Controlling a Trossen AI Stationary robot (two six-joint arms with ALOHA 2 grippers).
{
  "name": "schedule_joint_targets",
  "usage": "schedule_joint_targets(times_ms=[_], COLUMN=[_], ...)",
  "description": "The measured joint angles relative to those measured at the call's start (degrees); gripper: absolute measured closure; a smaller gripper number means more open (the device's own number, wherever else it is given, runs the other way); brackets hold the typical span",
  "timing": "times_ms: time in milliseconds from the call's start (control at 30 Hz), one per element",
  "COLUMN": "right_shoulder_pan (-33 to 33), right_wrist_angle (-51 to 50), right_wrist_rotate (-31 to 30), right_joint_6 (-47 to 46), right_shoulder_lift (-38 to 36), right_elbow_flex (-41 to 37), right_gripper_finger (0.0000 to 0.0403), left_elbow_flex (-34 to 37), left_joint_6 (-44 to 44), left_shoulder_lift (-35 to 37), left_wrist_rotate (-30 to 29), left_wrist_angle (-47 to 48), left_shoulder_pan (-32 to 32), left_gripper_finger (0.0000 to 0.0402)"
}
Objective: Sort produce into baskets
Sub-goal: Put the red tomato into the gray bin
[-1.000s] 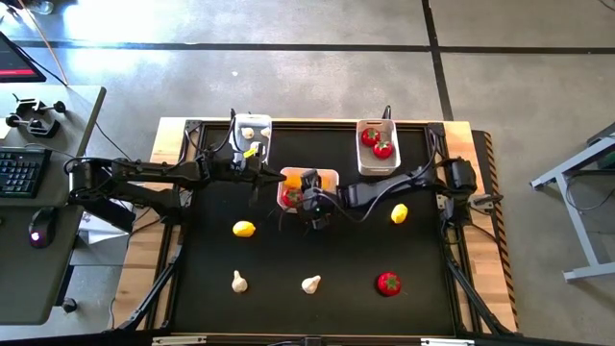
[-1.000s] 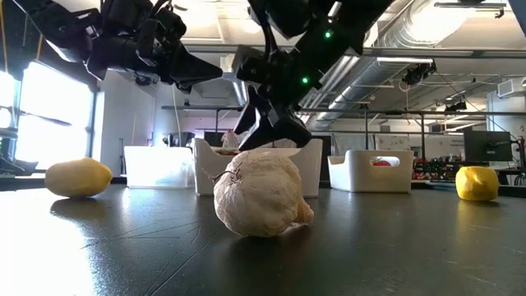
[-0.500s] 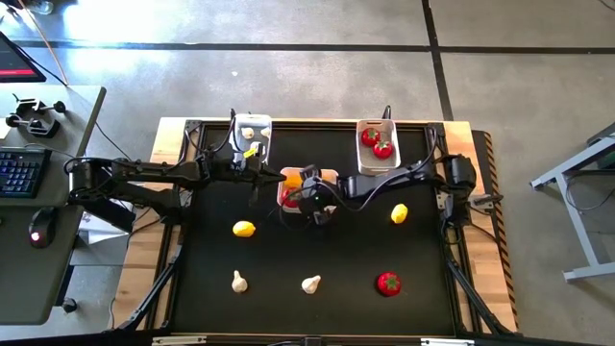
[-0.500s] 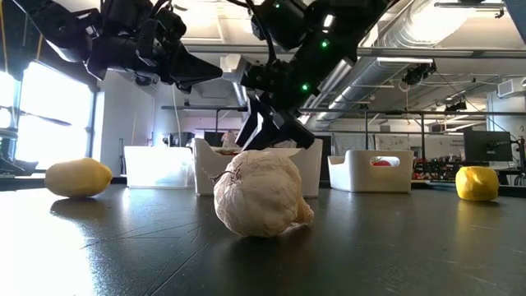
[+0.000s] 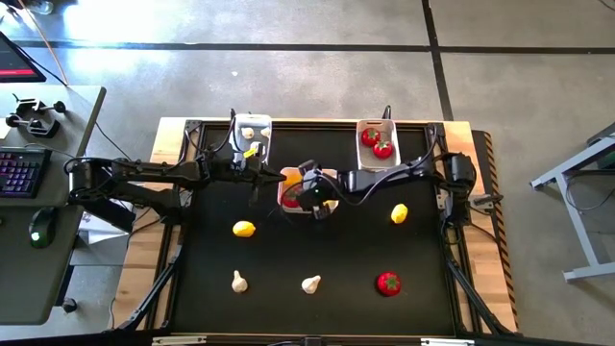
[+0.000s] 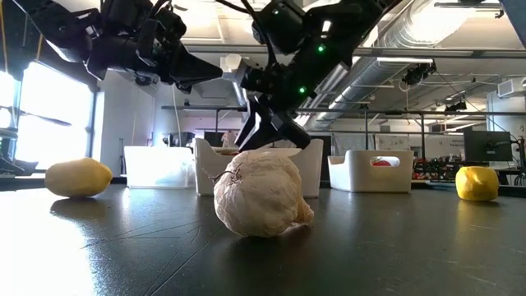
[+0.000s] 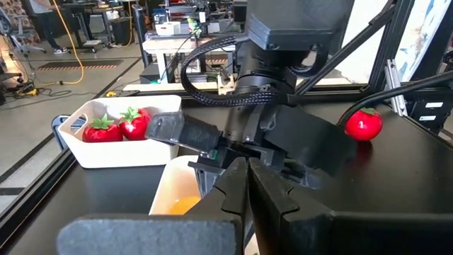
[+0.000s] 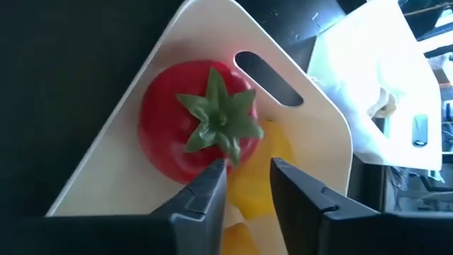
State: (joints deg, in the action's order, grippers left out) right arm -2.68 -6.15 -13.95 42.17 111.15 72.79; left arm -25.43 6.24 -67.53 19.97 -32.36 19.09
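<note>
The right gripper (image 5: 306, 192) now sits farther over the middle bin (image 5: 327, 175) than a second ago, above the red fruit (image 8: 191, 127) lying in it. Its fingers (image 8: 202, 195) stand closer together than before, with only a narrow gap left at the fruit's green top.

— How many baskets?
— Three white ones: left basket (image 5: 252, 135), middle basket (image 5: 332, 176), right basket (image 5: 362, 161).
— Red fruits?
— Four: two in the right basket (image 5: 371, 136) (image 5: 383, 149), one in the middle basket (image 8: 187, 129), one loose fruit (image 5: 388, 283).
— Yellow pieces?
— Two loose lemons (image 5: 244, 229) (image 5: 400, 213), plus yellow in the left and middle baskets (image 8: 258, 180); I cannot count it.
— Garlic?
— Two loose bulbs (image 5: 238, 281) (image 5: 310, 284), and two pale pieces in the left basket (image 5: 248, 133).
</note>
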Motion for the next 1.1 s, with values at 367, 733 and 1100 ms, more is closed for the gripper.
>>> schedule_joint_targets(times_ms=[367,733,1100], right_shoulder_pan=[0.0,2.3,3.8], right_wrist_angle=[0.2,-2.7,1.9], right_wrist_rotate=[1.0,0.5,-2.4], right_joint_6=[0.0,-12.8,-13.7], right_shoulder_lift=[0.0,-3.2,0.6], right_elbow_flex=[0.0,0.0,0.0], right_gripper_finger=[0.0368,0.0353,0.0237], left_elbow_flex=[0.0,0.0,0.0], left_joint_6=[0.0,0.5,0.5], left_shoulder_lift=[0.0,0.0,0.0], left_wrist_rotate=[0.0,0.0,0.0], left_wrist_angle=[0.0,0.8,0.8], left_shoulder_pan=[0.0,0.0,0.0], left_gripper_finger=[0.0401,0.0401,0.0401])
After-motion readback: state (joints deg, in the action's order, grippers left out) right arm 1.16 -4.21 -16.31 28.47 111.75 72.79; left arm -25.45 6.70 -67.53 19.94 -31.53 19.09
